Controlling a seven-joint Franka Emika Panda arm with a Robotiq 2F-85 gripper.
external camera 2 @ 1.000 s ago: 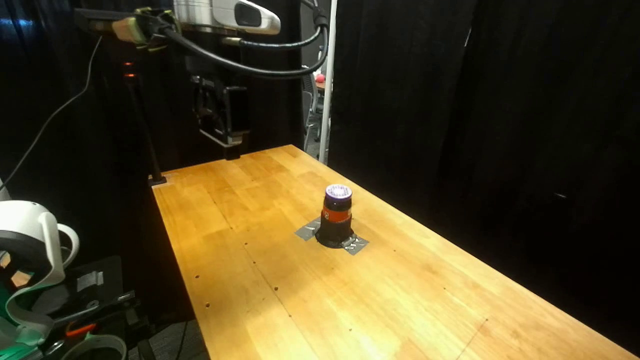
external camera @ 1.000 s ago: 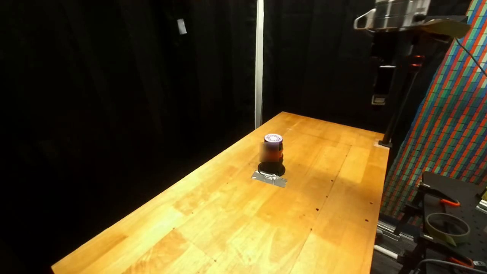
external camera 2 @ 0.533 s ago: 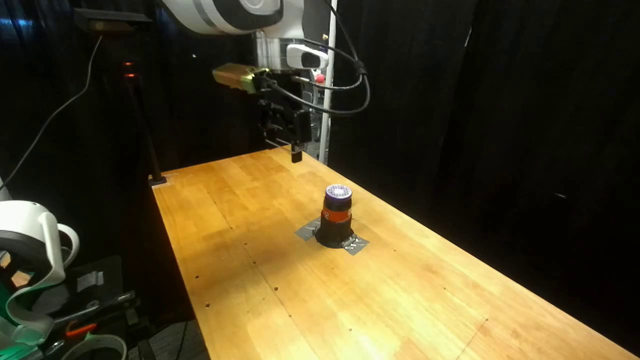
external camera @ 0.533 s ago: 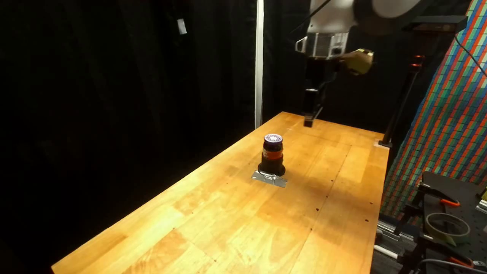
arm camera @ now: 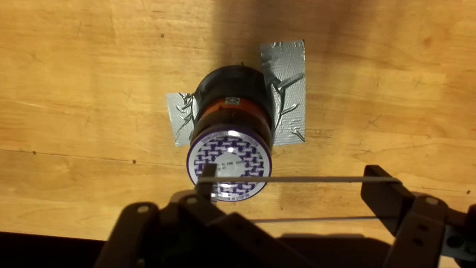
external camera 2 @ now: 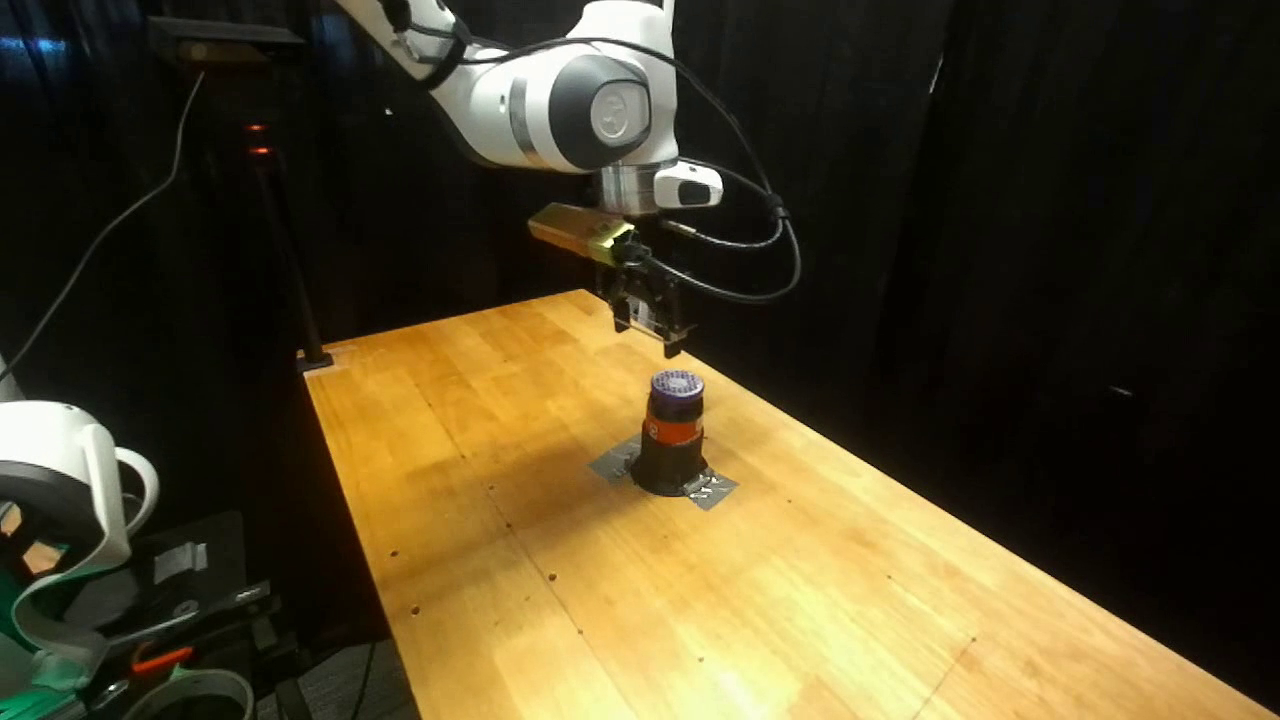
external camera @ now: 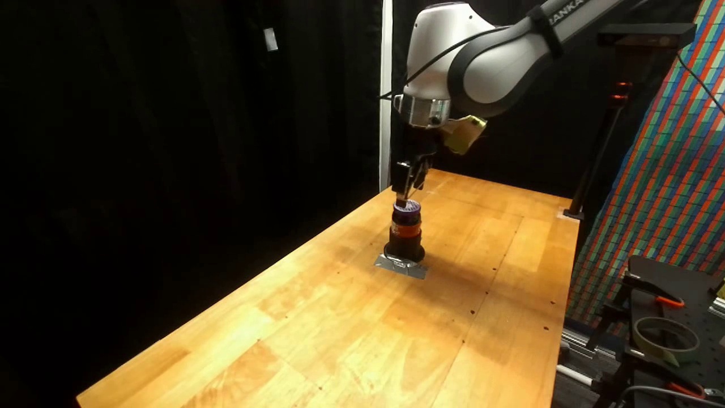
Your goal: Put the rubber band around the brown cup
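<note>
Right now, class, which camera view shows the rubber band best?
The wrist view: the rubber band appears large, its two strands stretched across the open gripper. Both exterior views show it only as a thin, small line at the gripper.

arm (external camera: pixel 498 71): "RANKA" | brown cup (arm camera: pixel 238 145) top: "REJECT IF BUTTO…"

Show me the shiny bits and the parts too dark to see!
In the wrist view, white glare spots dot the brown cup's lid, a soft shadow crosses the table up top, and the lower parts of the claw sink into darkness; in both exterior views, the black curtains are so dark their folds barely show.
</note>
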